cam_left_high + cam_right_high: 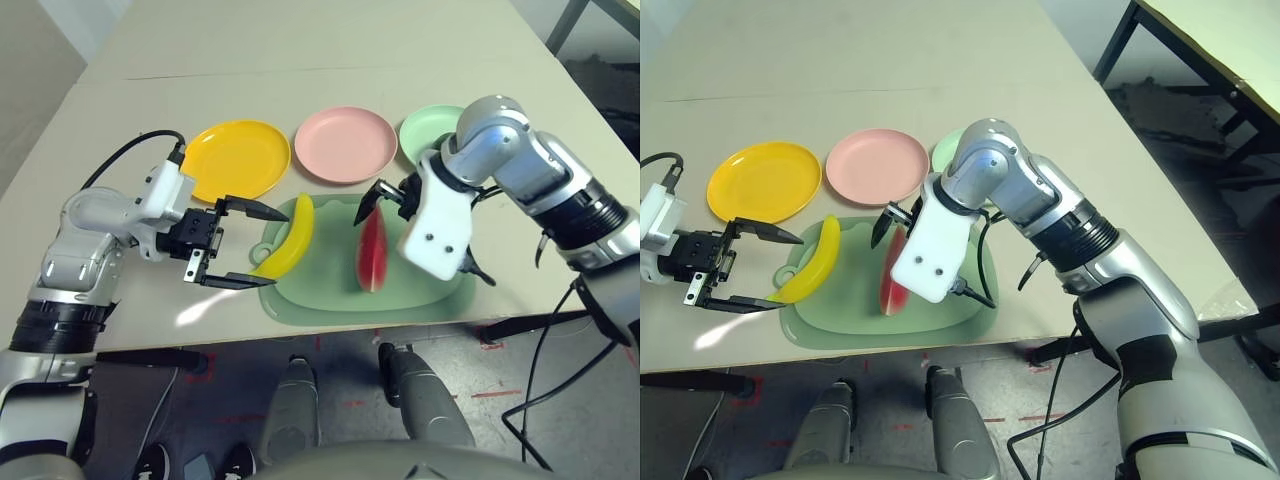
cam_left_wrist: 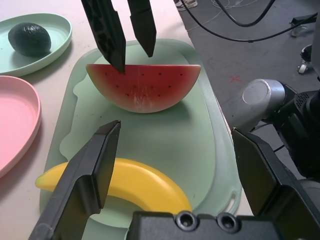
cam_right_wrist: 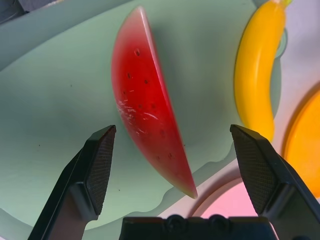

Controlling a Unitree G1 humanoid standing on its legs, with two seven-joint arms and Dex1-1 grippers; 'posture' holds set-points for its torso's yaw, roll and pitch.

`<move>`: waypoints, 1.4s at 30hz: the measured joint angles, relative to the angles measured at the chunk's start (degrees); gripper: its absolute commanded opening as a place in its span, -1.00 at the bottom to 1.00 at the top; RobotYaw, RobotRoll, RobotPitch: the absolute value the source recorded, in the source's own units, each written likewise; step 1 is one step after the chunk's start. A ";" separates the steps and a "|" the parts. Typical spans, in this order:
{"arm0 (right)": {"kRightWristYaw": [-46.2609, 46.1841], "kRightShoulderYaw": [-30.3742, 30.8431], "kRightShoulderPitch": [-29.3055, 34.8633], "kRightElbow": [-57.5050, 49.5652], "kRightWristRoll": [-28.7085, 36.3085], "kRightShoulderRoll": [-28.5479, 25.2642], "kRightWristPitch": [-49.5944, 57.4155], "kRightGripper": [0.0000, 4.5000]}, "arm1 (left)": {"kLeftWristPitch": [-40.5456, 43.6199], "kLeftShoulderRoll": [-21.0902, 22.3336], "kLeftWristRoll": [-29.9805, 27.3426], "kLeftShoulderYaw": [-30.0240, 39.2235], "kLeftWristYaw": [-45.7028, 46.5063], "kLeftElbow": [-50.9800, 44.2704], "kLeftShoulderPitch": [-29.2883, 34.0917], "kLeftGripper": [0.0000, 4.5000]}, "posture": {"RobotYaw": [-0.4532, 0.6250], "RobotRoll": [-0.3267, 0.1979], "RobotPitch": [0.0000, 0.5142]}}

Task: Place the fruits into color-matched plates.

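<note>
While both pincers are gaping wide, right gripper (image 3: 170,165) is hanging above glossy red plastic watermelon wedge (image 1: 373,255) on pale green mat (image 1: 420,300); curved yellow banana (image 1: 290,240) is lying at its 9 o'clock by left gripper (image 1: 245,245); left wrist is showing dark avocado (image 2: 30,39) sitting in mint plate (image 2: 60,47).

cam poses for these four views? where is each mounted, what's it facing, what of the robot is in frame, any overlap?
Left eye: head, looking down at the table; both silver forearms, open left gripper by the banana.
Right eye: same head, same scene; right gripper over the watermelon wedge.
Left wrist: looks along its own fingers across the mat; avocado in the mint plate.
Right wrist: looks down between its open fingers at the wedge.
Shared: wedge and banana show in all four.
</note>
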 measured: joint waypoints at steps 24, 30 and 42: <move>-1.36 1.77 3.89 6.46 -6.65 4.65 -0.56 0.99 | 0.59 -0.62 0.20 0.25 0.42 -1.20 0.69 1.00 | -0.27 0.25 -0.02; -0.31 1.65 5.26 3.33 -6.10 4.05 3.12 0.99 | 0.56 -0.94 0.58 0.25 0.39 -0.64 0.61 1.00 | -0.28 0.25 -0.03; -0.05 1.64 6.64 1.09 -5.99 3.87 9.36 -0.07 | 0.50 -1.32 1.06 0.25 0.06 0.16 0.10 1.00 | -0.28 0.25 -0.03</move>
